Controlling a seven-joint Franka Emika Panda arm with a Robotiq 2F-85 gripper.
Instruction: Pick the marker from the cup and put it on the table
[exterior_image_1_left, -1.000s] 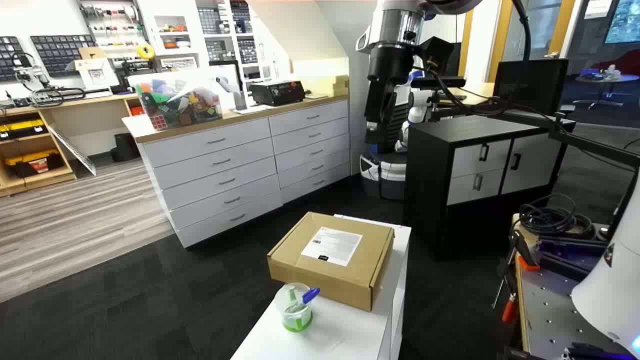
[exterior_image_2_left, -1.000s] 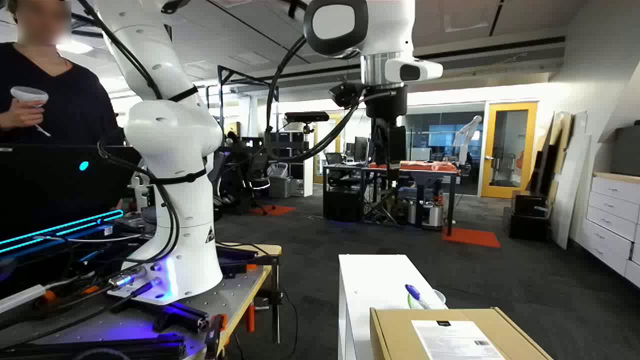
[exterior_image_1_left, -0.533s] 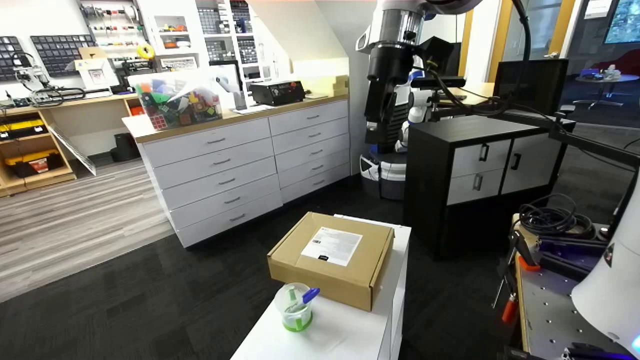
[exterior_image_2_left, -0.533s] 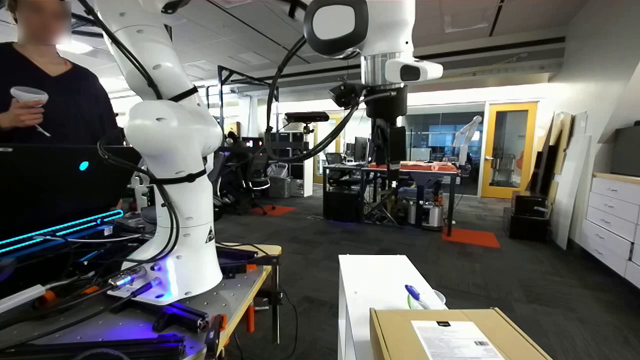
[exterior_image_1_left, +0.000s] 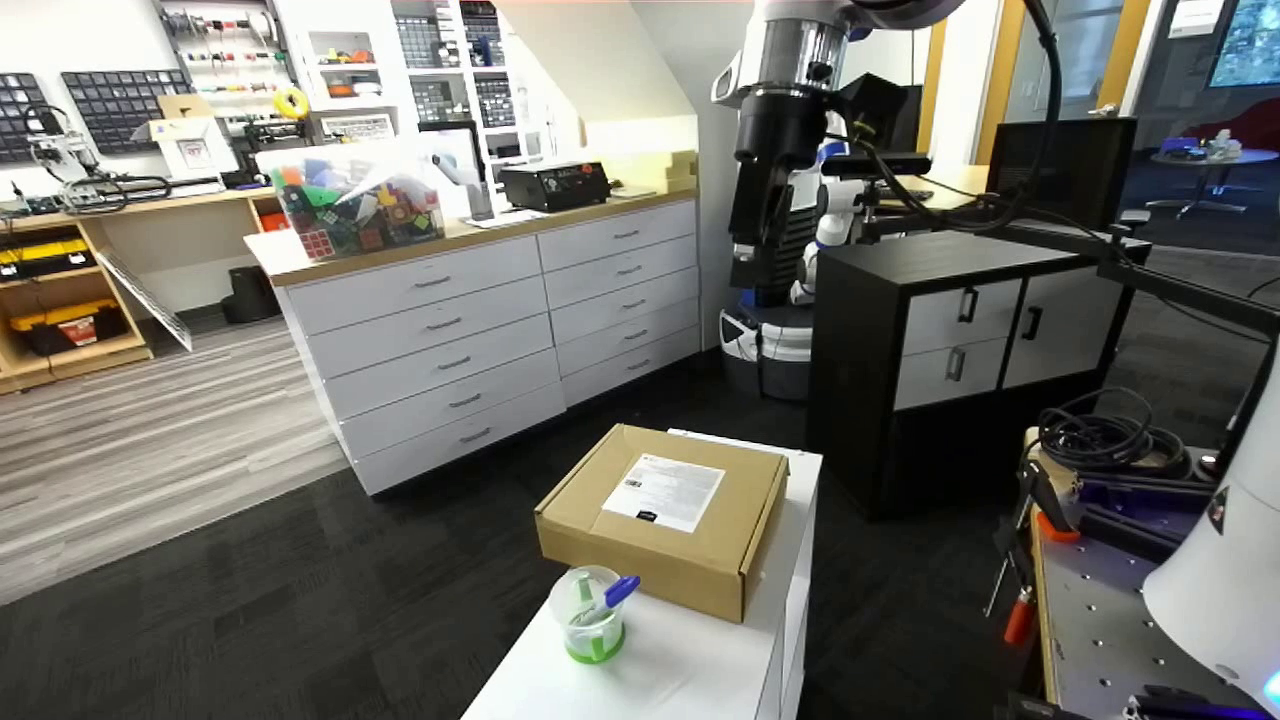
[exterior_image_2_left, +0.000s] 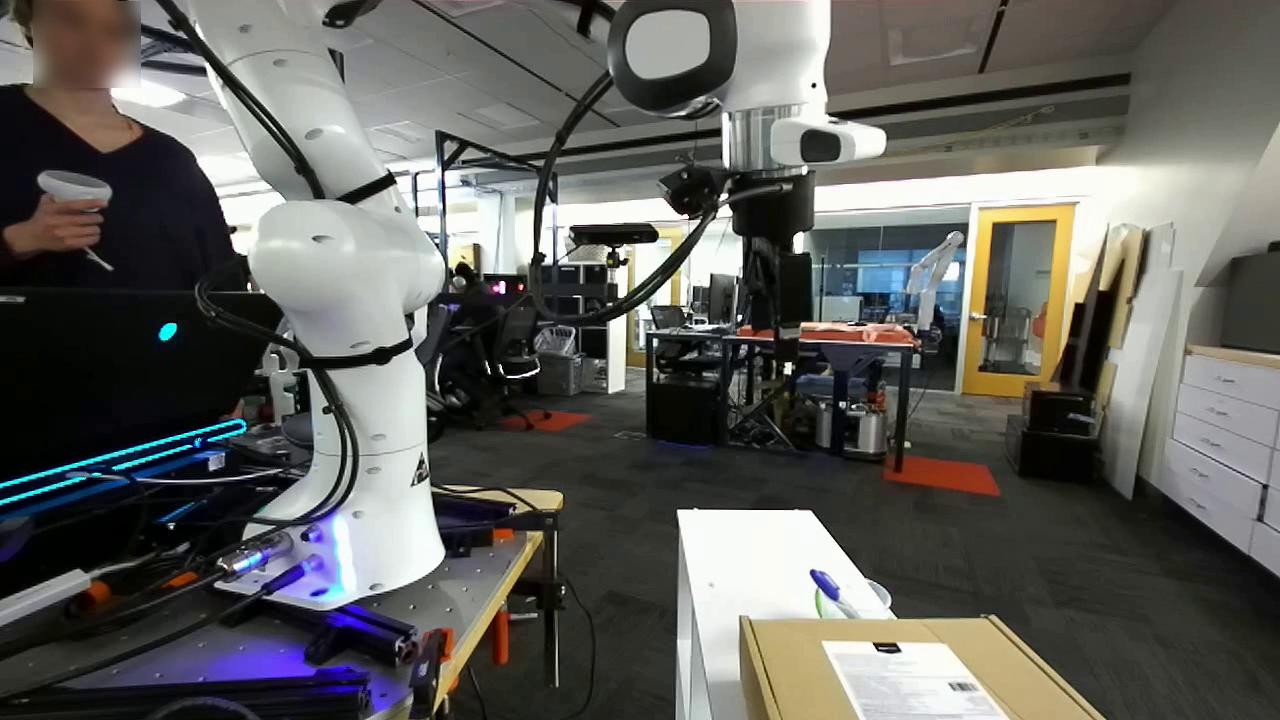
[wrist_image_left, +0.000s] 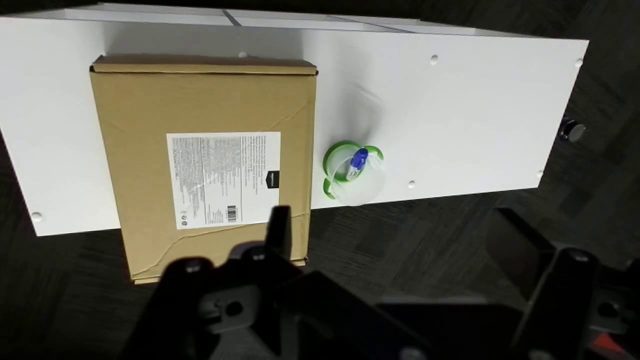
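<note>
Though its lower end is down inside the clear plastic cup with green trim (exterior_image_1_left: 594, 638), the slim white marker with a blue cap (wrist_image_left: 357, 164) leans instead of standing straight, its capped end pointing up and showing past the rim. As the wrist view has it, the marker's long axis runs at a shallow angle to the nearest edge of the flat brown cardboard box (exterior_image_1_left: 665, 538), with the cap a little farther from that edge than the pale barrel. In both exterior views the cap tips towards the side of the box where the robot's base (exterior_image_2_left: 375, 545) is. Cup and box share the narrow white worktop (exterior_image_1_left: 680, 655) (the box carries a white printed label (exterior_image_1_left: 663, 492) on its upper face), and the cup sits upright just beside the box.

Well apart from the box, on a grey metal mounting plate with holes (exterior_image_2_left: 478, 582), the white jointed arm (exterior_image_2_left: 345, 270) rises, then reaches across high up; its last section drops straight down. At the end hangs the black two-fingered claw (wrist_image_left: 392, 225), pointing downwards, above the level of the box and well apart from the marker. Its fingers are spread wide, with dark floor (wrist_image_left: 410, 260) showing between them, and in the wrist view one of them overlaps the box near a corner.
</note>
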